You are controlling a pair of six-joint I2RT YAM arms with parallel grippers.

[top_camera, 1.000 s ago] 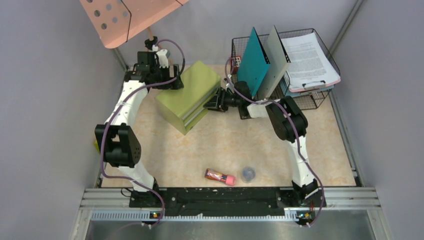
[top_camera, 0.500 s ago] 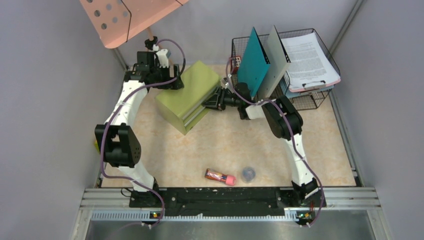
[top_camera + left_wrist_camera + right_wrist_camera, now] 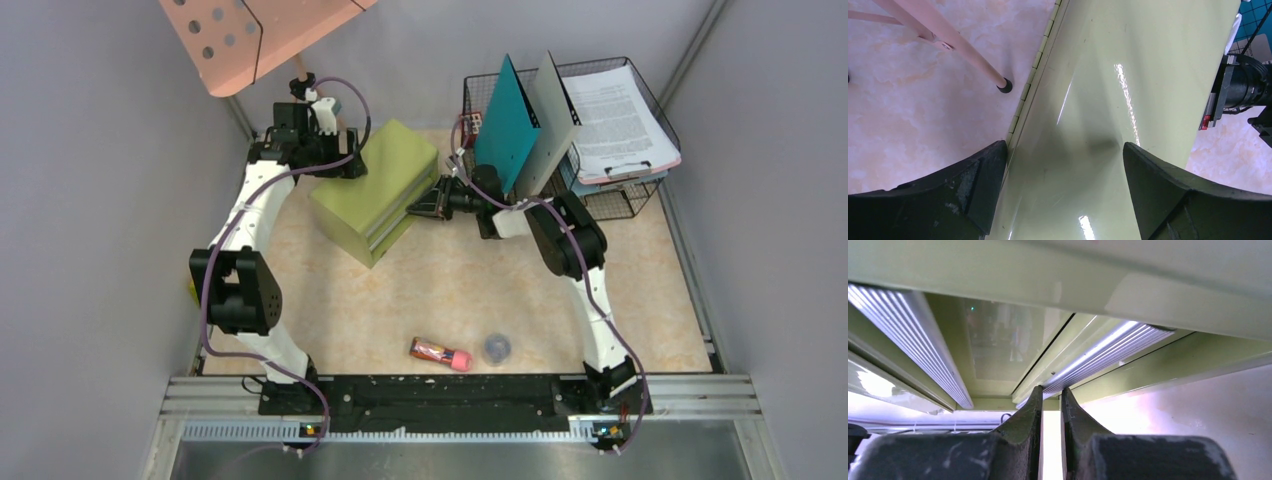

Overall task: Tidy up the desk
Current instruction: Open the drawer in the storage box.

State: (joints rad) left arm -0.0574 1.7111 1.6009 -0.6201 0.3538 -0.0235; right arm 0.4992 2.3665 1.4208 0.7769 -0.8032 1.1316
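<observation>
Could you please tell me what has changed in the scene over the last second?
The right tool edged slightly toward the front of the olive drawer box and closed its fingers almost together there; whether it pinches a silver handle is unclear. The left tool stayed open over the box top, and the red tube and small round object on the desk did not move.

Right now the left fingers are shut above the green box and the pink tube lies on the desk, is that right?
Not quite: the left fingers are wide open above the green box, as the left wrist view shows. The pink tube does lie on the desk.
</observation>
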